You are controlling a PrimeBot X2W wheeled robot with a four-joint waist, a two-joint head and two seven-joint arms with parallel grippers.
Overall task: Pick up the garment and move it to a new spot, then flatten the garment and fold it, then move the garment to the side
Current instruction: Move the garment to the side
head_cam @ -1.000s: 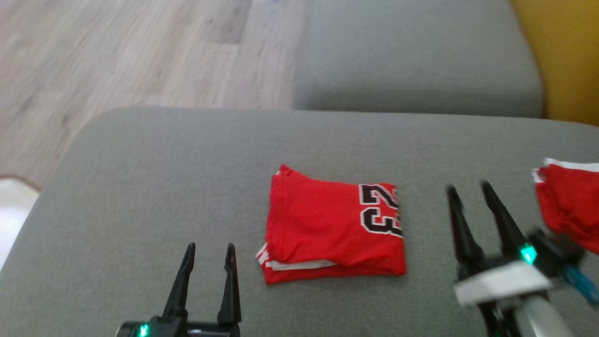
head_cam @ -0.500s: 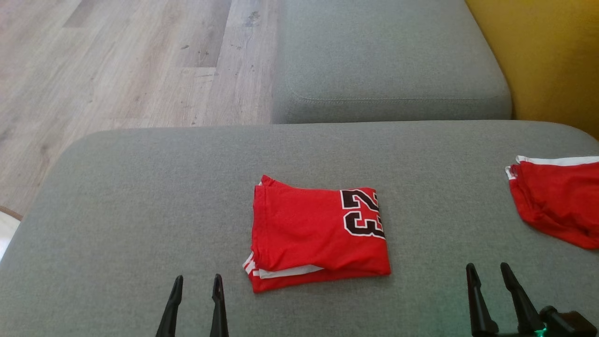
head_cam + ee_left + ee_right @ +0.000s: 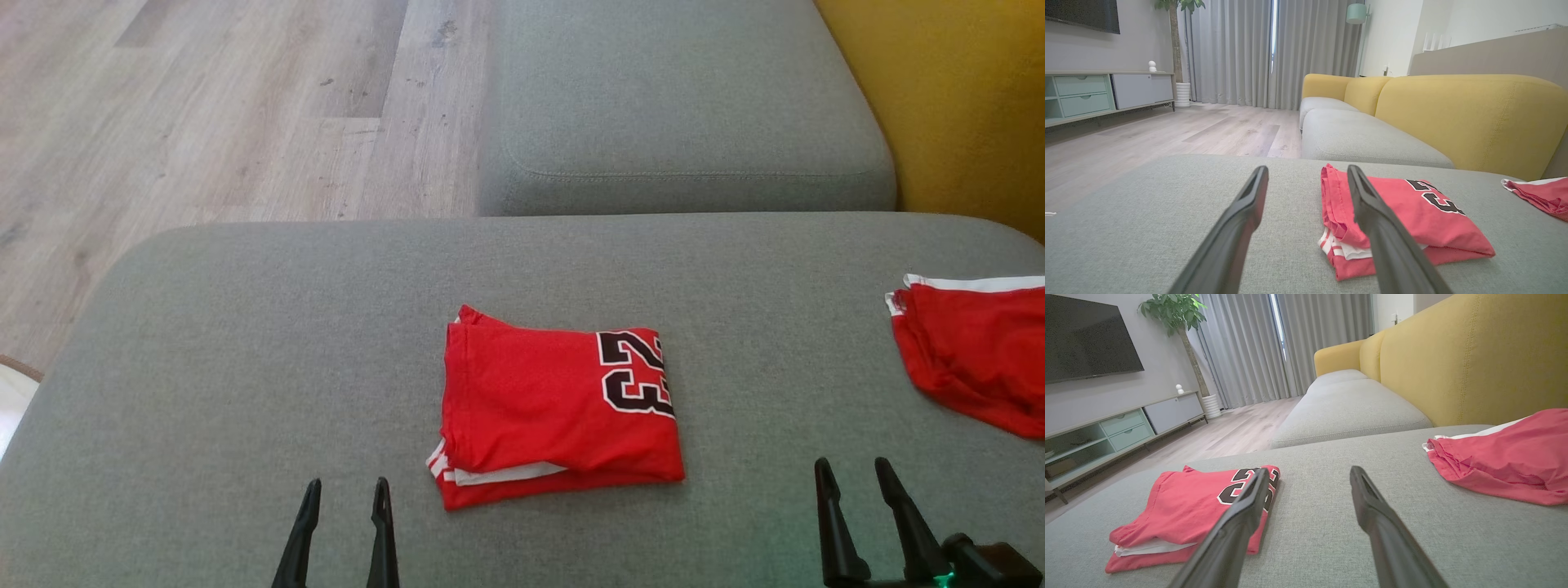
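Observation:
The garment point(image 3: 555, 408) is a red jersey with a black "23", folded into a neat rectangle in the middle of the grey cushion point(image 3: 245, 343). It also lies in the left wrist view point(image 3: 1412, 216) and the right wrist view point(image 3: 1188, 510). My left gripper point(image 3: 344, 490) is open at the bottom, to the left of the garment and apart from it. At the bottom right my right gripper point(image 3: 853, 469) is open too, with nothing between its fingers.
A second red garment point(image 3: 971, 351) with white trim lies at the cushion's right edge. Beyond is another grey seat point(image 3: 678, 106), a yellow sofa back point(image 3: 955, 106) to the right and wooden floor point(image 3: 204, 114) to the left.
Over the last second both grippers have drawn back toward the bottom edge, the right one by far the more. The head camera shifted early on. The folded garment lies still.

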